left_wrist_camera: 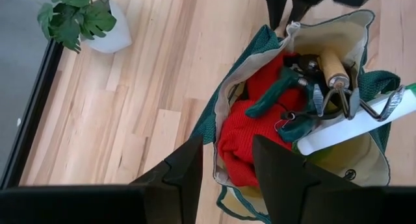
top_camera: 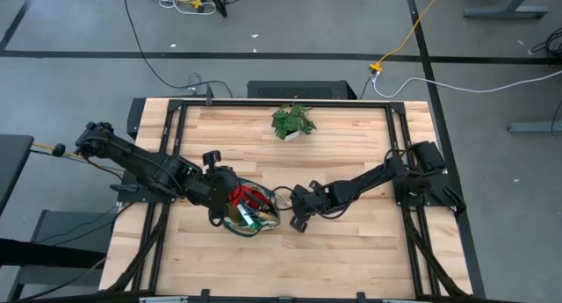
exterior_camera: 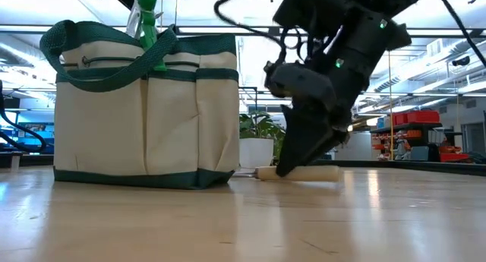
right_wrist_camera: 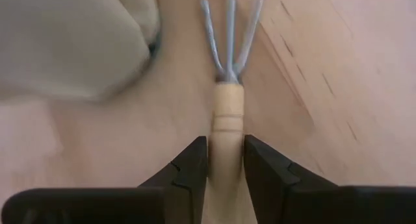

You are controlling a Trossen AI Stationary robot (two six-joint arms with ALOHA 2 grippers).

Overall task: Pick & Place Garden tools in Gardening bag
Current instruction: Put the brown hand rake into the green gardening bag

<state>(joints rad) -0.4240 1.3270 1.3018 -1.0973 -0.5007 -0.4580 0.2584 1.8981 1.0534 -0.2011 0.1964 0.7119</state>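
The cream gardening bag (top_camera: 256, 219) with green trim stands upright on the table (exterior_camera: 144, 102). Inside it lie red gloves (left_wrist_camera: 250, 133), green-handled pruners (left_wrist_camera: 305, 65), a wooden-handled tool (left_wrist_camera: 335, 68) and a green-and-white bottle (left_wrist_camera: 364, 123), whose top sticks out above the rim (exterior_camera: 146, 19). My left gripper (left_wrist_camera: 227, 165) hangs open above the bag's mouth and touches nothing. A wooden-handled rake (right_wrist_camera: 227, 100) lies flat on the table just right of the bag, tines (right_wrist_camera: 231, 29) toward it. My right gripper (right_wrist_camera: 225, 162) is part open around its handle. My right gripper has the rake's wooden handle (right_wrist_camera: 226, 143) between its two fingers, not yet pinched, behind the grooved collar near the tines. The fingers slant down from above and from the table's right (exterior_camera: 292, 159). The rake lies level with its handle (exterior_camera: 311, 173) on the table.
A leafy plant in a white pot (top_camera: 292, 121) stands at the table's far middle, behind the rake in the low view (exterior_camera: 258, 137). Bare wood lies toward the near edge (top_camera: 290, 268). Black frame rails run along both table sides.
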